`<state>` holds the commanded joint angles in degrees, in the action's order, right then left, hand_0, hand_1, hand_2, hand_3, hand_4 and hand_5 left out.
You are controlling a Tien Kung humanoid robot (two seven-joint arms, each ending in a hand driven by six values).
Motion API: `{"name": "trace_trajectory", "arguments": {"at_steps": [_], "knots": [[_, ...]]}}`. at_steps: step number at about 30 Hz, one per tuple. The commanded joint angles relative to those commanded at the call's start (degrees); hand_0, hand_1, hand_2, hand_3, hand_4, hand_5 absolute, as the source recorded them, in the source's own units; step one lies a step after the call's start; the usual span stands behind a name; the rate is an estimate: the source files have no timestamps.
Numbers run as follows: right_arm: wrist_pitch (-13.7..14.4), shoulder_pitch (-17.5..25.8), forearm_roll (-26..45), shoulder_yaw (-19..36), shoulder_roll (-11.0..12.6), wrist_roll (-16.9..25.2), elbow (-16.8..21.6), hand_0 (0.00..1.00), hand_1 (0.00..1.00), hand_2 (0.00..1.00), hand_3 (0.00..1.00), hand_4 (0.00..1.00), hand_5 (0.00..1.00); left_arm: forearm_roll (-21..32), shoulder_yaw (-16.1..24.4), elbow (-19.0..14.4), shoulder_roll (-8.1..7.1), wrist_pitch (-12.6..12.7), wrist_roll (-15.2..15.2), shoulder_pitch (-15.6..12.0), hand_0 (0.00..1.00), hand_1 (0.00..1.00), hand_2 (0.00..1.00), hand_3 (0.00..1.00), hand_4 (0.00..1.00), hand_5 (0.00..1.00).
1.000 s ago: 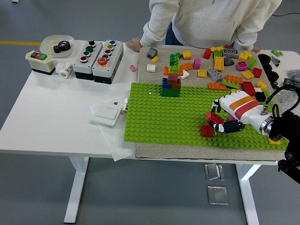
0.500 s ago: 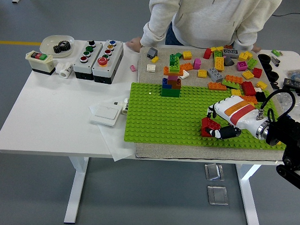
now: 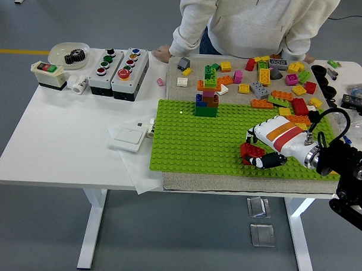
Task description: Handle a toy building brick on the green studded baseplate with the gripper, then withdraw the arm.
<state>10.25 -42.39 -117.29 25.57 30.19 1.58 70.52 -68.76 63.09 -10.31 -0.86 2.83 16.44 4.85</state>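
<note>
The green studded baseplate (image 3: 192, 142) lies on a grey mat in the middle of the table. A red brick (image 3: 249, 150) sits on its right part, near the front edge. My right hand (image 3: 256, 155), white with an orange and red band, reaches in from the right. Its black-tipped fingers curl around the red brick, thumb on the near side. A small stack of blue, green and brown bricks (image 3: 206, 104) stands at the baseplate's far edge. My left arm is out of sight.
Several loose bricks (image 3: 272, 79) are scattered on the mat behind the baseplate. A person stands at the far side with a hand (image 3: 162, 51) resting on the table. Button boxes (image 3: 119, 66), a white bowl (image 3: 69, 53) and a white switch plate (image 3: 128, 135) lie to the left.
My right hand has slid left along the baseplate's front part. The two red bricks seen apart a second ago now sit together under its fingers.
</note>
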Motion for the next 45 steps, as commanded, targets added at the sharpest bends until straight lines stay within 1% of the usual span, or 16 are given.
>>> {"name": "trace_trajectory", "arguments": {"at_steps": [15, 28, 45], "knots": [[0.0, -0.5, -0.2, -1.1, -1.4, 0.2, -1.3, 0.361, 0.464, 0.522, 0.514, 0.709, 0.444, 0.2, -0.2, 0.0, 0.02, 0.0, 0.0, 0.1, 0.779, 0.719, 0.677, 0.565, 0.590, 0.609], [0.2, -0.7, -0.7, -0.7, -2.5, 0.5, -3.5, 0.360, 0.464, 0.523, 0.514, 0.710, 0.443, 0.3, -0.4, 0.0, 0.03, 0.0, 0.0, 0.3, 0.779, 0.718, 0.677, 0.566, 0.589, 0.608], [-0.4, -0.6, -1.0, -0.8, -2.9, 0.4, -3.8, 0.354, 0.469, 0.529, 0.516, 0.713, 0.435, 0.2, -0.3, 0.0, 0.06, 0.1, 0.0, 0.4, 0.779, 0.718, 0.678, 0.566, 0.588, 0.608]]}}
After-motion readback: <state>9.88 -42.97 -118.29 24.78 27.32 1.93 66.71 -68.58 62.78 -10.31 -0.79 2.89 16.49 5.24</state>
